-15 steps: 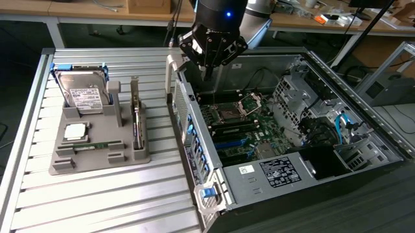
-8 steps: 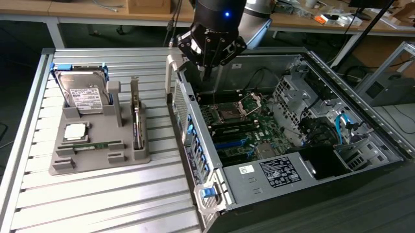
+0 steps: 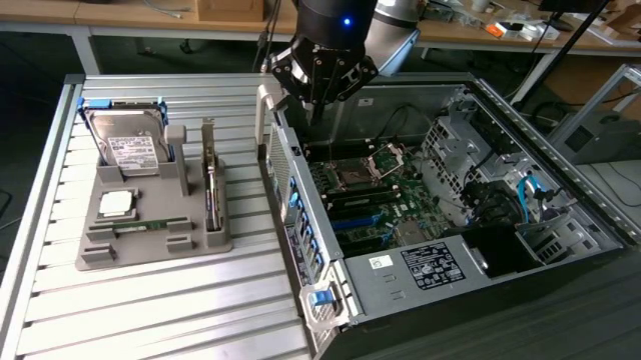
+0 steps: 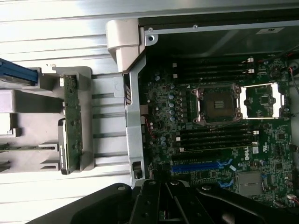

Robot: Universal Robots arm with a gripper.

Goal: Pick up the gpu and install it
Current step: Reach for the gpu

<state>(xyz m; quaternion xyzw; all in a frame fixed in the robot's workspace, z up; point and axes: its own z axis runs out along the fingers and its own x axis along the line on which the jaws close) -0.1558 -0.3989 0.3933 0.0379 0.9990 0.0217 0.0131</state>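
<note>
1. Exterior view: the black gripper is closed and empty over the open grey metal computer case. The thin dark gpu card stands edgewise in the grey plastic holder on the bench.
2. Wrist view: the gpu sits well apart from the gripper, and the blue motherboard slot is vacant. Pickup and install both remain.

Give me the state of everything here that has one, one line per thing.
pincer: shut, empty, above the computer case.
gpu: upright on edge in the gray tray, not picked up.
hard drive: propped upright in the tray.
memory stick: seated in the tray.
computer case: on its side, panel off.
CPU socket: empty, cover flipped open.
</note>
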